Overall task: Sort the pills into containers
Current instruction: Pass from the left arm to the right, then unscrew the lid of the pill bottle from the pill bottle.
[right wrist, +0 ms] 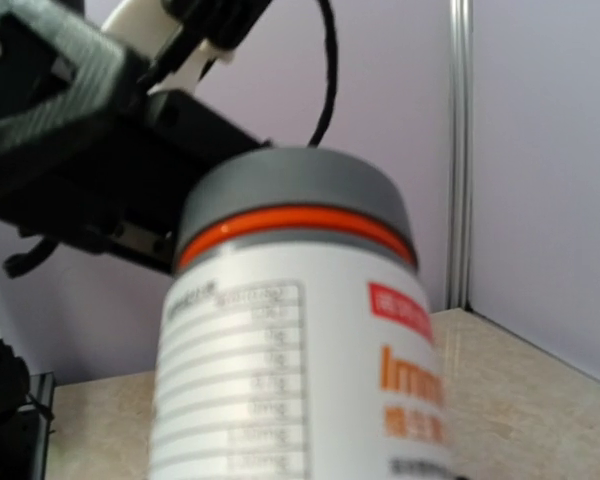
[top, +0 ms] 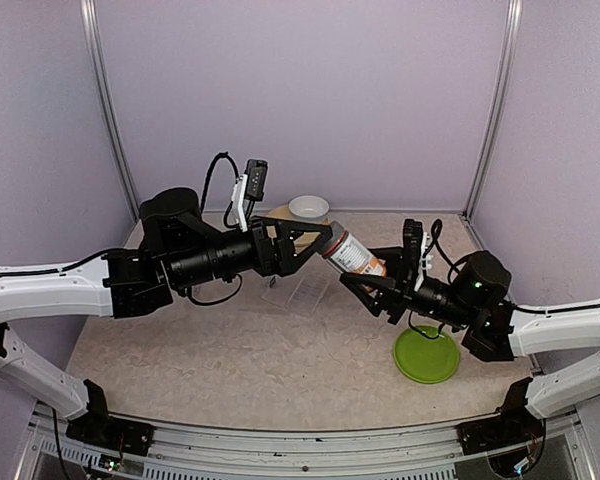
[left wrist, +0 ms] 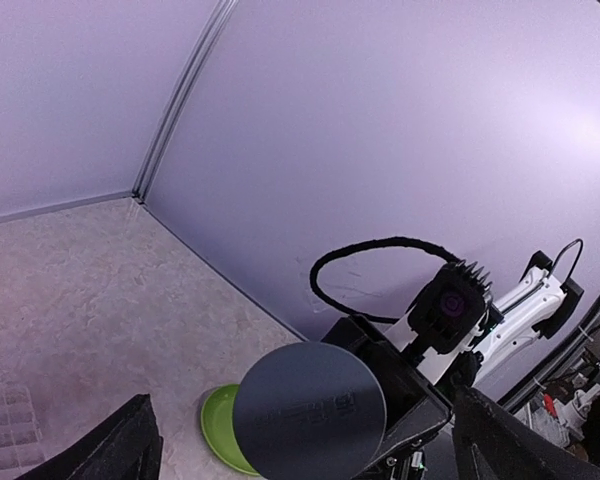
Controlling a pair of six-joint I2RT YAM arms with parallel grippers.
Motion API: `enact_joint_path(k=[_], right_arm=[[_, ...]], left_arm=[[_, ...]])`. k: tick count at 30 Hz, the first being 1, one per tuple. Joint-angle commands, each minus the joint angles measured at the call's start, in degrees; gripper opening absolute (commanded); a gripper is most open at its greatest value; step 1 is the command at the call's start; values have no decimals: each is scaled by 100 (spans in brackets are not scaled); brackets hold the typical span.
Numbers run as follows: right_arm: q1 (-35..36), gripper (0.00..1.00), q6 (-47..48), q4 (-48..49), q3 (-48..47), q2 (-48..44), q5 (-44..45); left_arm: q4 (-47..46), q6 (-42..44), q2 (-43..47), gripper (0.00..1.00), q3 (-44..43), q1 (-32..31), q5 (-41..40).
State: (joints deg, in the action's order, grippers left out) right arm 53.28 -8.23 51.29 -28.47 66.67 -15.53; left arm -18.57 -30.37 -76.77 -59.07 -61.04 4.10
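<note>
Bottle (right wrist: 300, 380) clamped in our right gripper (top: 372, 275), tilted so grey cap (left wrist: 310, 410) faces left gripper (top: 318, 240); its fingers (left wrist: 120, 445) spread wide, cap untouched. We judge uncapping next, pill box (top: 305, 290) near.

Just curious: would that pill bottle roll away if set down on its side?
Likely: the bottle is round and smooth-sided, so it probably rolls. Its glossy label may be slippery. It looks rigid, undented in the right gripper.
</note>
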Motion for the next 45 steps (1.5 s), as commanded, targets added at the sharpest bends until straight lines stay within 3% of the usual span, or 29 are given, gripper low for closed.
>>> enact_joint_path(k=[1,8,23,32,41,45], right_arm=[[156,2,-21,-68,23,-108,38],[388,4,63,-129,-90,1,155],[408,7,61,-395,-126,62,1165],[408,6,79,-516,11,-204,2091],[408,6,161,-514,119,-365,2367],[404,6,225,-402,206,-515,1992]], left_arm=[[-335,403,-227,99,-291,48,503],[-530,232,-740,99,-586,48,973],[-953,129,-682,95,-316,33,1342],[-985,108,-580,92,-175,13,1311],[-1030,108,-294,89,-24,-12,1227],[-903,228,-161,89,91,-14,900]])
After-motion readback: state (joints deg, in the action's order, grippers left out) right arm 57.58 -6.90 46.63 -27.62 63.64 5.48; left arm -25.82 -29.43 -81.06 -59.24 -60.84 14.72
